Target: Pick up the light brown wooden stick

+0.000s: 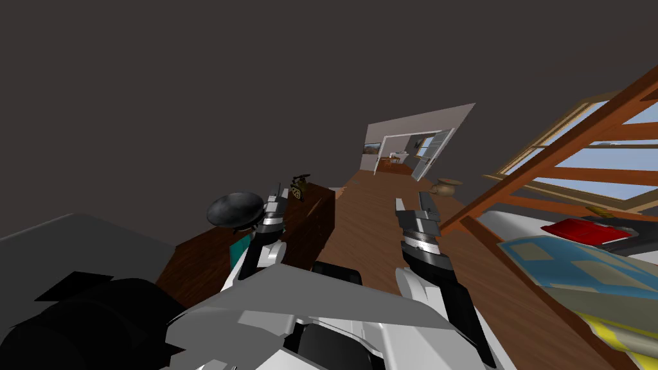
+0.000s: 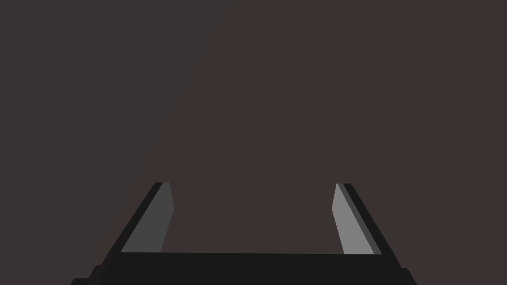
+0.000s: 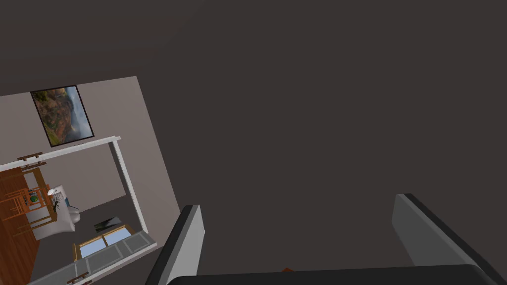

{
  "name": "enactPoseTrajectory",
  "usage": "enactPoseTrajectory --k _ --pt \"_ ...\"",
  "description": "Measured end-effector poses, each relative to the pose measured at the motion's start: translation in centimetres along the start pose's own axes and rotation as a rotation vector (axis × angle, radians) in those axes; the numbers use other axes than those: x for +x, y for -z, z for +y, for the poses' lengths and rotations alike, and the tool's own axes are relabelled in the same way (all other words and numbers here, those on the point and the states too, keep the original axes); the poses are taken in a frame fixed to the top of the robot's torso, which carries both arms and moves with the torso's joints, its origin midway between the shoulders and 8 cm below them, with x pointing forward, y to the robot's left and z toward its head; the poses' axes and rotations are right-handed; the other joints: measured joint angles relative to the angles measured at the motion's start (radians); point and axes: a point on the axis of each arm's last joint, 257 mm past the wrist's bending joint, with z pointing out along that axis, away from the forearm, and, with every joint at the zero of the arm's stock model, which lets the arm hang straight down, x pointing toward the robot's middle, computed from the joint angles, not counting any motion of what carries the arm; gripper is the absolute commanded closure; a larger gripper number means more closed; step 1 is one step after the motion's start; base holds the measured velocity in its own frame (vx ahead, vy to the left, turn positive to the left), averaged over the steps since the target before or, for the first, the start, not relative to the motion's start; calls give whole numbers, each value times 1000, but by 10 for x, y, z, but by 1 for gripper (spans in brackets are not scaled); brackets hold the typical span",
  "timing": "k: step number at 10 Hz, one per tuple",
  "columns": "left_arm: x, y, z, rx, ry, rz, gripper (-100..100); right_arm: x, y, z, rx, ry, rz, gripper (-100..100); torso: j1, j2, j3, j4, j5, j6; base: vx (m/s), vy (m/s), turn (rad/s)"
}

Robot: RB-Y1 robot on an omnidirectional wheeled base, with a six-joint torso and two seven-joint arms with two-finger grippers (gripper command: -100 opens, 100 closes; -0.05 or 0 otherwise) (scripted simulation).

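My left gripper (image 1: 277, 193) (image 2: 252, 184) is raised over a low dark wooden cabinet (image 1: 315, 225), open, with nothing between its fingers and a flat dark wall ahead of it. My right gripper (image 1: 411, 204) (image 3: 297, 200) hovers over the wooden floor (image 1: 366, 218) to the right of the cabinet, also open and holding nothing. On the cabinet top lie a round black object (image 1: 235, 209) beside the left gripper and a small dark and gold object (image 1: 299, 185) at the far end.
A brown vase (image 1: 446, 186) stands on the floor ahead on the right. A bed with a blue and yellow cover (image 1: 578, 270) and a red book (image 1: 578, 230) lies to the right behind an orange-brown wooden frame (image 1: 546, 160). A white doorway (image 1: 411, 154) opens far ahead.
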Motion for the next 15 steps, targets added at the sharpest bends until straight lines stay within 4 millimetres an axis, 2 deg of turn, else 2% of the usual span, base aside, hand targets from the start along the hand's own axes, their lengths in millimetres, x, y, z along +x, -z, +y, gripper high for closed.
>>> enactPoseTrajectory --k 4,15 --pt "6 1 7 1 -56 85 -100 0 0 0 0 0 0 0 -6 -2 -1 0 -1 0 29 -79 -49" --pt "23 8 28 -14 -183 329 -100 0 0 0 0 0 0 0 -3 -3 -2 -1 -1 0 39 -54 -52"
